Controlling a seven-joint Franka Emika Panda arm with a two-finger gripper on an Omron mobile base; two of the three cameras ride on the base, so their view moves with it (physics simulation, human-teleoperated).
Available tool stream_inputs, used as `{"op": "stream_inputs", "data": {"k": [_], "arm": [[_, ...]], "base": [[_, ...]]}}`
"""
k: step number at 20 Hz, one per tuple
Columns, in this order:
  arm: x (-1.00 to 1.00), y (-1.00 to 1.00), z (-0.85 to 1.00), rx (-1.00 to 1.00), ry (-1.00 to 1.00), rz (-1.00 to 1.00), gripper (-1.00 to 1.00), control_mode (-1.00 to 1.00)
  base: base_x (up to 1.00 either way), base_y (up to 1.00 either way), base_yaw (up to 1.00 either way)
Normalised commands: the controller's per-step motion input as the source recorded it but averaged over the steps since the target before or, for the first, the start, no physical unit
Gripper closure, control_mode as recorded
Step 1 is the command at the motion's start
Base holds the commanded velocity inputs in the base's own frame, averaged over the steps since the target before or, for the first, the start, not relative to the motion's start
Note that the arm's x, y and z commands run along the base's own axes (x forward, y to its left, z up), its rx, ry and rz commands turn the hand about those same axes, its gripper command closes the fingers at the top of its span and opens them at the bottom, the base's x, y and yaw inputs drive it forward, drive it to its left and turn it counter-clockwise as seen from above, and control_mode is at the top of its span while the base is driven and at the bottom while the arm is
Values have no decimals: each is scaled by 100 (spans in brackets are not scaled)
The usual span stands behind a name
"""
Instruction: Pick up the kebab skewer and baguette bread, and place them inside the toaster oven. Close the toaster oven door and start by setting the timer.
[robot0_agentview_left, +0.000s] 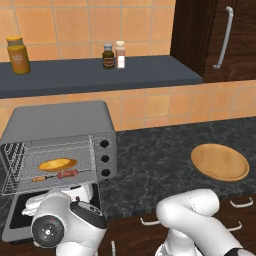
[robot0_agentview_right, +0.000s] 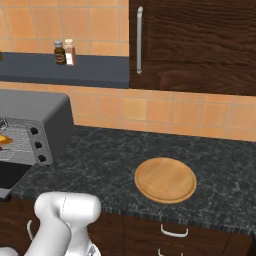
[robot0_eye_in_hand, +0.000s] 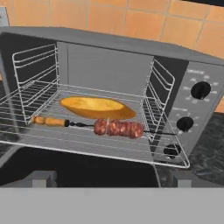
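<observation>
A: Lying on the wire rack (robot0_eye_in_hand: 87, 131) inside the oven (robot0_agentview_left: 60, 120), the skewer (robot0_eye_in_hand: 109, 127) is stretching left to right across the hand view, stick end to the left and reddish meat chunks to the right. The bread (robot0_eye_in_hand: 97, 107), a smooth golden oval, is lying just behind it, parallel.

B: So both are in. Where is the door (robot0_agentview_left: 20, 220) sitting?

A: It is hanging open, dropped flat in front of the oven mouth, dark glass facing up. The gripper (robot0_eye_in_hand: 111, 180) is hovering just over it, looking straight into the cavity, so the door is lying below and toward the hand; its handle edge is probably the nearest part.

B: And the fingers?

A: Two small grey tips (robot0_eye_in_hand: 40, 178) are showing well apart, with nothing between them: spread and empty.

B: Anything else around?

A: Three black knobs (robot0_eye_in_hand: 200, 90) are running down the grey right panel. A round wooden plate (robot0_agentview_right: 165, 180) is sitting bare on the dark speckled counter (robot0_agentview_right: 100, 160), well to the right.
</observation>
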Motion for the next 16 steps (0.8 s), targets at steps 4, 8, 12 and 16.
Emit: {"op": "stream_inputs", "data": {"k": [4,8,12,16], "arm": [[39,6,-36,0,-15,-1,-100,-100],[41,4,-9,1,-3,-2,-100,-100],[6,2,-12,7,-1,-3,-100,-100],[-9,5,-8,20,-8,-8,-100,-100]], "base": [[0,0,0],[0,0,0],[0,0,0],[0,0,0]]}}
